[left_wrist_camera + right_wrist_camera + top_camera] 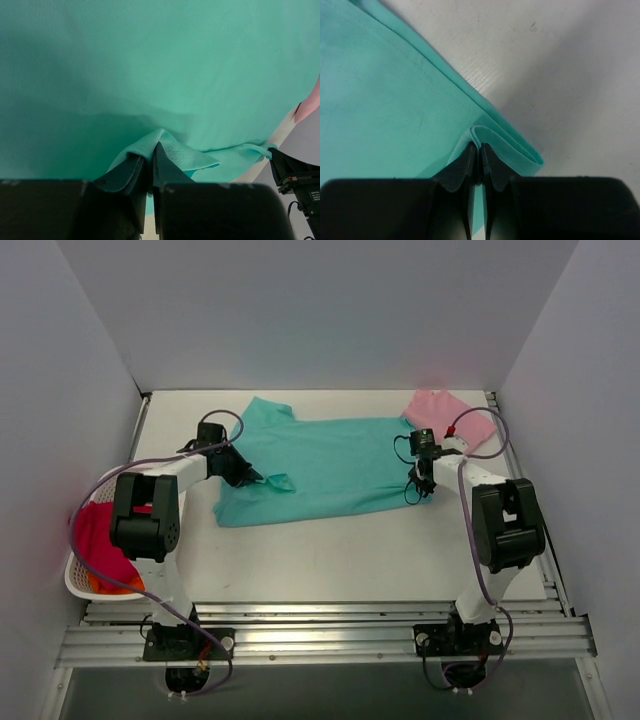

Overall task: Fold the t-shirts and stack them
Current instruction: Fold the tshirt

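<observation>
On the white table (330, 560), the teal-green t-shirt (330, 465) lies spread flat between the two arms, running left to right. The pale pink t-shirt (445, 415) sits bunched at the far right corner, just beside the teal one's far right end; whether the two touch cannot be told. The left gripper (250, 475) is down on the shirt's left part. In the left wrist view its fingers (127, 172) are pressed together on a small raised peak of the teal fabric (150, 60), which puckers up around the tips (151, 150) while the rest of the cloth lies smooth. The right gripper (420, 485) rests at the shirt's near right corner. Its wrist view shows the jaws closed to a thin slit (479, 147), pinching a doubled fold of the hem where the teal cloth (380, 100) meets bare tabletop (560, 75). At the left edge, beside the left arm, a white lattice basket (80, 585) holds a red-pink cloth (100, 545) with something orange (108, 586) showing low in it, partly hidden by the arm.
</observation>
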Controlling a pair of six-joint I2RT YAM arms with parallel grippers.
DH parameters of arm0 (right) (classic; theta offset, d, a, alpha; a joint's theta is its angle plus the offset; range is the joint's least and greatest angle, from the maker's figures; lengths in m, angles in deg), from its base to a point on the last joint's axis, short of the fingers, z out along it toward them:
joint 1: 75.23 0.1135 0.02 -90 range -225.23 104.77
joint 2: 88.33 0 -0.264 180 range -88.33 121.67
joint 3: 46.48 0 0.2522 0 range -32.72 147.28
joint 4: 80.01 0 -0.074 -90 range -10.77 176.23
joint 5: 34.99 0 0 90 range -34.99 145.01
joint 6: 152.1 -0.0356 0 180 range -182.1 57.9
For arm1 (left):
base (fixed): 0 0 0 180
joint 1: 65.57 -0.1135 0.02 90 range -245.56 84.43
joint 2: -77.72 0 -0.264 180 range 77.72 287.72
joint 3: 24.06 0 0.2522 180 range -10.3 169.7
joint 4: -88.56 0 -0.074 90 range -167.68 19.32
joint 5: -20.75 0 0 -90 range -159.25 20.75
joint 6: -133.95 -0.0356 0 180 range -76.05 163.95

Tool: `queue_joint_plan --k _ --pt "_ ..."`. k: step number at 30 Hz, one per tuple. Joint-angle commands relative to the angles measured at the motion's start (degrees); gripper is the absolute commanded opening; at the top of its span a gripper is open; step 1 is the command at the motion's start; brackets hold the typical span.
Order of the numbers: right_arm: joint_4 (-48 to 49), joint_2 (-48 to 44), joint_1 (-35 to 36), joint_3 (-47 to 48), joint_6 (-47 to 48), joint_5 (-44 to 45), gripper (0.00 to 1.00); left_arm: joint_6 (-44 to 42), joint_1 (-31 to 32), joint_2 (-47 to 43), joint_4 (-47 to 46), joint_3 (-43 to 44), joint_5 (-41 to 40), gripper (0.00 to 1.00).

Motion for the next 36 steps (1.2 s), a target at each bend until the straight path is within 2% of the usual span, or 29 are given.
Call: queue_joint_plan --k 1,3,4,6,7,9,10,17,20,24,26,28,30,31,32,36 --pt "-2.3 1.4 -0.9 2.1 -1.3 3.6 0.05 -1.3 -1.4 3.5 -3.2 3.7 3.5 0.14" --pt "-2.5 1.7 -1.1 2.6 -1.4 4.1 0.16 -1.3 -1.6 5.5 -4.1 4.7 5.2 0.28" --pt "-2.9 1.9 -1.4 2.7 -1.7 4.4 0.37 -1.4 -1.8 6.1 -4.5 5.0 5.7 0.47" --pt "-3.1 1.9 -1.5 2.8 -1.8 5.6 0.61 -1.4 -2.1 7.3 -5.5 5.8 6.3 0.73" --pt "-3.4 1.8 -1.7 2.9 -2.2 5.9 0.81 -1.5 -2.2 7.6 -5.6 6.3 6.7 0.89" --pt "-3.4 1.7 -1.9 3.1 -2.2 6.4 0.94 -1.6 -2.7 8.6 -4.9 8.6 7.0 0.97" --pt "-3.3 1.8 -2.1 3.2 -2.1 6.9 0.99 -1.8 -3.0 9.0 -4.5 9.6 7.5 0.95" --pt "-4.4 1.3 -2.4 5.0 -2.7 9.5 1.00 -2.3 -5.4 9.8 -0.6 19.1 8.5 0.94" --pt "-4.8 -2.3 -2.1 3.8 -3.2 10.4 1.00 -3.1 -6.4 9.4 2.8 24.4 7.2 0.94" --pt "-3.4 -12.5 1.4 -0.1 -3.9 11.1 0.99 -4.2 -6.9 5.6 3.1 24.4 5.3 0.94" --pt "-2.8 -16.3 3.4 -4.1 -4.7 11.5 0.98 -4.4 -6.9 1.3 0.4 19.6 3.3 0.94" --pt "0.1 -21.9 7.1 -7.0 -5.0 11.7 0.80 -3.5 -6.9 -1.7 -1.6 15.5 1.6 0.94" --pt "4.2 -25.9 9.3 -11.2 -4.6 10.4 0.34 -3.1 -6.9 -6.1 -3.8 10.0 0.7 0.95" --pt "5.4 -26.5 10.9 -12.3 -4.3 9.6 0.05 -2.7 -6.9 -7.4 -5.0 8.1 0.1 0.95" --pt "6.3 -26.8 11.2 -14.0 -4.4 8.5 0.00 -2.7 -6.9 -10.0 -5.6 6.4 -0.3 0.95" --pt "10.0 -21.7 11.8 -15.7 -5.3 6.3 0.00 -2.4 -6.9 -14.4 -6.9 -0.6 -2.6 0.96"
